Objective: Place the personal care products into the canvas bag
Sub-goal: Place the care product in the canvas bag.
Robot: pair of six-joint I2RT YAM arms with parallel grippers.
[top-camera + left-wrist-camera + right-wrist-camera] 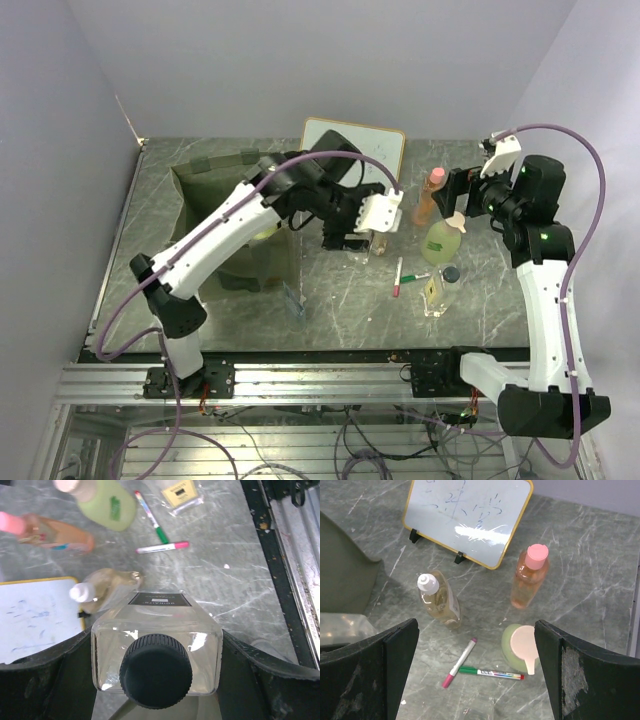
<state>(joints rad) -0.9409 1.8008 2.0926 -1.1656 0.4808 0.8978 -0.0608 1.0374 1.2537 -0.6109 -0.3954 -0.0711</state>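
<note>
Clear dark-capped bottle [156, 652]: clamped in my left hand [157, 630], over the table between the canvas bag and the other products. I cannot tell whether its base touches down.
Bottle axis: the long axis runs straight along the hand's reach, with the black cap toward the wrist camera and the base away toward the table. The dark label sits on the far shoulder.
Left hand: grasping that bottle, one finger against each flat side.
Amber bottle [440, 602]: upright, white cap up, just beyond the held one and near a lower corner of the whiteboard [470, 520].
Orange bottle [530, 577]: upright, pink cap up, to the right of the whiteboard.
Green bottle [520, 647]: upright, peach pump on top, spout turned toward my right wrist camera. It stands near the orange bottle, on its nearer side.
Second clear bottle [438, 290]: dark cap, closest to the table's front edge. I cannot tell whether it is standing or lying.
Markers: the pink marker [460, 670] and green marker [492, 672] lie flat beside the green bottle, touching near one end.
Right hand [476, 630]: released, fingers spread wide with nothing between them, hanging above the markers and the green bottle.
Canvas bag [190, 195]: olive, mouth open upward, at the table's left. My left arm reaches across it.
Table [590, 580]: grey-green stone pattern with pale veins.
Room: plain pale walls [300, 60] on three sides, and a metal rail [300, 382] along the near edge carrying the arm bases.
</note>
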